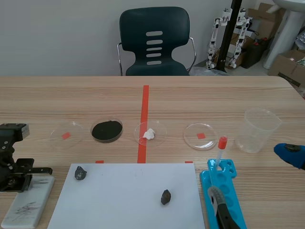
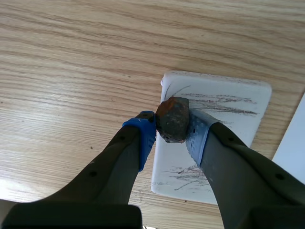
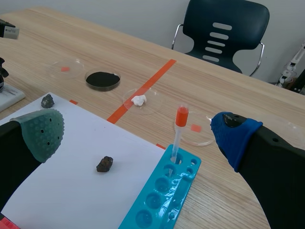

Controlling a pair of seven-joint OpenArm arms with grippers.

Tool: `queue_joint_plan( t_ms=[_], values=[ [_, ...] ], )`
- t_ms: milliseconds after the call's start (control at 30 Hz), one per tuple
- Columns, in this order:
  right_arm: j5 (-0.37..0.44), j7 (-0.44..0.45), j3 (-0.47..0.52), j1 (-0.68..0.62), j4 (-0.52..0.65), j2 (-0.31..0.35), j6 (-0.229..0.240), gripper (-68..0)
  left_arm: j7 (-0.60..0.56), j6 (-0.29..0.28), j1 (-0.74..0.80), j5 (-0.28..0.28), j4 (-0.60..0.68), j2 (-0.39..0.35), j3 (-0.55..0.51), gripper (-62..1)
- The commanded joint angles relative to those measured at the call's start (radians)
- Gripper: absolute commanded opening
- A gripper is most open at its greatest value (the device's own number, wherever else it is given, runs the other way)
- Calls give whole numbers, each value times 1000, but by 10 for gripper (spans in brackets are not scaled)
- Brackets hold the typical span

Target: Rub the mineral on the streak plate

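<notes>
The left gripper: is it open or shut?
Shut on the mineral: both pads of the left gripper press it, over the streak plate.

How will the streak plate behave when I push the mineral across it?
Probably stiff: the streak plate is a flat white slab. It lies loose on the smooth table with nothing holding it, so it may slide under the mineral.

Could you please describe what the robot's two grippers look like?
Both have two thick black fingers tipped with soft dotted pads. The left gripper has one bright blue pad and one paler grey-blue pad. The right gripper has one grey-green pad and one blue pad.
</notes>
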Motion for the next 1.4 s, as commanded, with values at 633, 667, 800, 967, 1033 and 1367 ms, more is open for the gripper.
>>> queue_joint_plan(
  t_ms=[633,667,800,967,1033,1367],
  values=[
    [11,18,1,-2,8,11,1,-20,-37,-31,13,-131,-8,-7,56,-539],
    [11,18,1,-2,8,11,1,-20,-28,-13,13,-94,-8,-7,56,-539],
    [11,18,1,-2,8,11,1,-20,-7,24,13,10,-8,-7,56,-539],
    [11,18,1,-2,8,11,1,-20,-5,68,13,84,-8,-7,56,-539],
    [11,18,1,-2,8,11,1,-20,-6,68,13,95,-8,-7,56,-539],
    [11,18,1,-2,8,11,1,-20,-5,82,13,96,-8,-6,56,-539]
  ],
)
